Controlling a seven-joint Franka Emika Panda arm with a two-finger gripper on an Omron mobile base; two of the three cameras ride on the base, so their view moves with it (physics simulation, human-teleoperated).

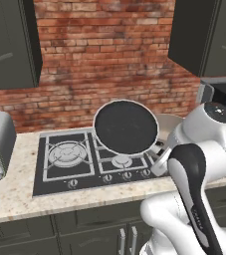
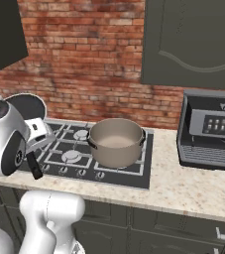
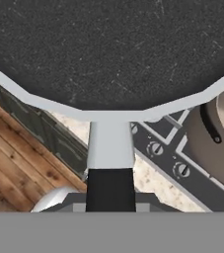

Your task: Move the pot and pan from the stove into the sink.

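Holding pan tilted above stove: gripper pinches its stick handle. Rigid, top-heavy; grip near bowl. Pot: heavier, side handles.

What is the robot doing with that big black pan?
The robot has lifted the pan off the stove. Its pincer grips the pan's handle and holds the pan tilted in the air above the burners. The pot sits on the stove, waiting its turn.
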